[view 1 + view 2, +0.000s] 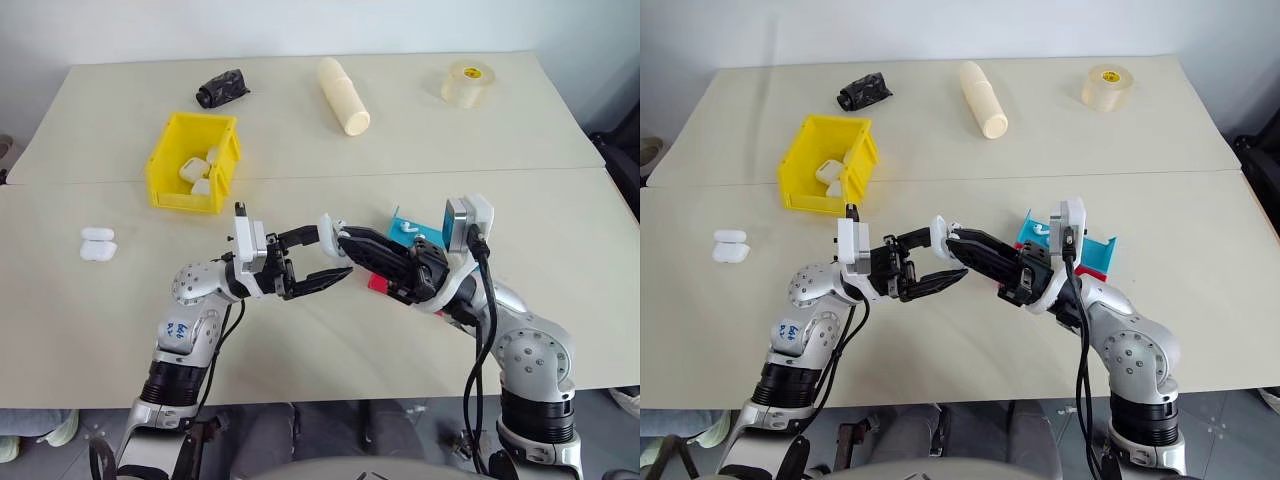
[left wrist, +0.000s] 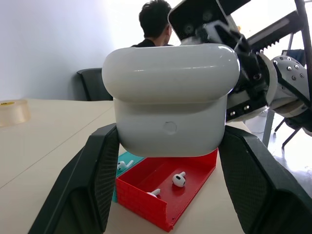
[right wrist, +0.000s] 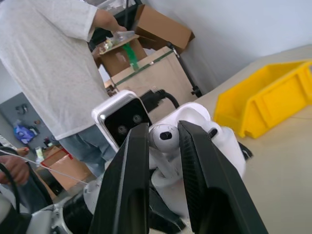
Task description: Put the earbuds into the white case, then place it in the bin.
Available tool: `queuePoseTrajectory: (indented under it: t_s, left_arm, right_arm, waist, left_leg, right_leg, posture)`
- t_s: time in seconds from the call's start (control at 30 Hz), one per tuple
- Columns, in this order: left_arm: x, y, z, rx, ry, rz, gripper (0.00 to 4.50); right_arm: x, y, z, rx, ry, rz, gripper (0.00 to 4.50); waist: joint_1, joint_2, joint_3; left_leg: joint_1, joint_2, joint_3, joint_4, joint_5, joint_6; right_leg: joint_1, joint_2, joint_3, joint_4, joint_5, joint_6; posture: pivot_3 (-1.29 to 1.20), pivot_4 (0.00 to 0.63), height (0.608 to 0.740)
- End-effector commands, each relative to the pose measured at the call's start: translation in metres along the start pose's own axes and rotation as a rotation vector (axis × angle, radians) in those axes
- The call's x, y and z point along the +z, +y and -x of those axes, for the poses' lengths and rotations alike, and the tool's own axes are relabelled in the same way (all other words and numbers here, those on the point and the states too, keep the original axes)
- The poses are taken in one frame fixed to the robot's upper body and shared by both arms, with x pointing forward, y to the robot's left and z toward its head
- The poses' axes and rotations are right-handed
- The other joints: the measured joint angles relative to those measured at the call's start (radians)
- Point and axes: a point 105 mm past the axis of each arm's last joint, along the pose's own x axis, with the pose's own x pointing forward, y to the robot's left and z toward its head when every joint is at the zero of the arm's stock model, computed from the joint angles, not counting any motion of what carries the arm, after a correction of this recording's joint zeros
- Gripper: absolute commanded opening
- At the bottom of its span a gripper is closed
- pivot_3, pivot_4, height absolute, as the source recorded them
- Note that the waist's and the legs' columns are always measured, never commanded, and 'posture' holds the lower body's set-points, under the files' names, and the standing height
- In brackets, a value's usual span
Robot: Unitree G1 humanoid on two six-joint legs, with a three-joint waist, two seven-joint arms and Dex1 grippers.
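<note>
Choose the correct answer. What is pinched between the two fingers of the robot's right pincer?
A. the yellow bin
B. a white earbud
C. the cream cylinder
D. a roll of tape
B: in the right wrist view the right pincer is shut on a small glossy white earbud, held right at the white case gripped by the left pincer.
</note>
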Motion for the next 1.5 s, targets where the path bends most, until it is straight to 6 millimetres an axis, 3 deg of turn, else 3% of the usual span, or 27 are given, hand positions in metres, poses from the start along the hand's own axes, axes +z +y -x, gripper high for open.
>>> queuePoseTrajectory:
  t_s: [0.03, 0.17, 0.37, 0.5, 0.63, 0.73, 0.8, 1.03, 1.23, 1.33, 1.5]
  left_arm:
    - [0.017, -0.005, -0.007, -0.038, -0.057, -0.044, 2.73]
    - [0.019, -0.004, -0.008, -0.036, -0.063, -0.045, 2.73]
    - [0.021, -0.004, -0.009, -0.041, -0.064, -0.045, 2.73]
    - [0.019, -0.005, -0.005, -0.052, -0.023, -0.062, 2.73]
    - [0.004, -0.006, 0.010, -0.097, 0.159, -0.188, 2.73]
    - [-0.005, -0.005, 0.017, -0.126, 0.273, -0.270, 2.73]
    - [-0.008, -0.004, 0.016, -0.132, 0.311, -0.284, 2.73]
    - [-0.022, -0.001, 0.001, -0.155, 0.429, -0.309, 2.73]
    - [-0.029, -0.002, -0.005, -0.178, 0.487, -0.289, 2.73]
    - [-0.027, -0.002, -0.007, -0.173, 0.487, -0.288, 2.73]
    - [-0.019, -0.002, 0.000, -0.141, 0.435, -0.312, 2.73]
  right_arm:
    - [-0.004, 0.000, 0.000, 0.007, 0.005, 0.017, 0.62]
    - [-0.010, -0.001, 0.001, 0.011, 0.031, 0.018, 0.62]
    - [-0.018, 0.005, 0.004, 0.051, 0.097, 0.007, 2.49]
    - [-0.005, -0.002, 0.011, 0.015, 0.101, 0.106, 3.74]
    - [0.007, -0.007, 0.027, 0.005, 0.201, 0.223, 3.74]
    - [0.009, -0.009, 0.036, 0.018, 0.320, 0.299, 3.14]
    - [0.010, -0.007, 0.036, 0.048, 0.397, 0.347, 2.41]
    - [0.003, 0.008, 0.004, 0.194, 0.489, 0.384, 0.04]
    - [-0.011, 0.018, -0.016, 0.265, 0.541, 0.390, 0.04]
    - [-0.016, 0.013, -0.021, 0.237, 0.559, 0.398, 0.04]
    - [-0.021, -0.019, 0.012, 0.109, 0.638, 0.419, 0.04]
  waist:
    - [-0.002, 0.000, 0.000]
    - [-0.002, 0.000, 0.000]
    - [-0.002, 0.000, 0.000]
    - [-0.002, 0.000, 0.000]
    - [-0.001, 0.000, 0.000]
    - [0.001, 0.000, 0.000]
    - [0.003, 0.000, 0.000]
    - [0.001, -0.001, 0.000]
    - [0.001, -0.001, 0.001]
    - [0.001, -0.001, 0.001]
    - [0.009, -0.001, 0.001]
  left_leg:
    - [0.000, 0.000, 0.000, 0.000, 0.000, 0.000]
    - [0.000, 0.000, 0.000, 0.000, 0.000, 0.000]
    - [0.000, 0.000, 0.000, 0.000, 0.000, 0.000]
    - [0.000, 0.000, 0.000, 0.000, 0.000, 0.000]
    - [0.000, 0.000, 0.000, 0.000, 0.000, 0.000]
    - [0.000, 0.000, 0.001, -0.001, 0.000, 0.000]
    - [0.000, 0.000, 0.001, -0.001, 0.000, 0.000]
    - [0.000, 0.001, 0.001, -0.001, 0.000, 0.000]
    - [-0.001, 0.000, 0.000, -0.001, 0.000, 0.000]
    - [-0.001, 0.000, 0.000, 0.000, 0.000, 0.000]
    - [-0.001, -0.001, 0.000, 0.000, 0.000, 0.000]
  right_leg:
    - [0.000, 0.000, 0.000, 0.000, 0.000, 0.000]
    - [0.000, 0.000, 0.000, 0.000, 0.000, 0.000]
    - [0.000, 0.000, 0.000, 0.000, 0.000, 0.000]
    - [0.000, 0.000, 0.000, -0.001, 0.000, 0.000]
    - [0.000, 0.000, 0.000, -0.001, 0.000, 0.000]
    - [0.000, 0.000, 0.000, -0.004, 0.000, 0.000]
    - [0.000, 0.000, 0.000, -0.004, 0.000, 0.000]
    - [0.000, 0.000, 0.000, -0.005, 0.000, 0.000]
    - [0.000, -0.001, 0.000, -0.002, 0.000, 0.000]
    - [0.000, -0.001, 0.000, -0.002, 0.000, 0.000]
    - [0.000, -0.001, -0.001, -0.002, 0.000, 0.000]
  posture:
    - [0.00, 0.150, 0.740]
    - [0.00, 0.150, 0.740]
    - [0.00, 0.150, 0.740]
    - [0.00, 0.150, 0.740]
    - [0.00, 0.150, 0.740]
    - [0.00, 0.150, 0.740]
    - [0.00, 0.150, 0.740]
    - [0.00, 0.150, 0.740]
    - [0.00, 0.150, 0.740]
    - [0.00, 0.150, 0.740]
    - [0.00, 0.150, 0.740]
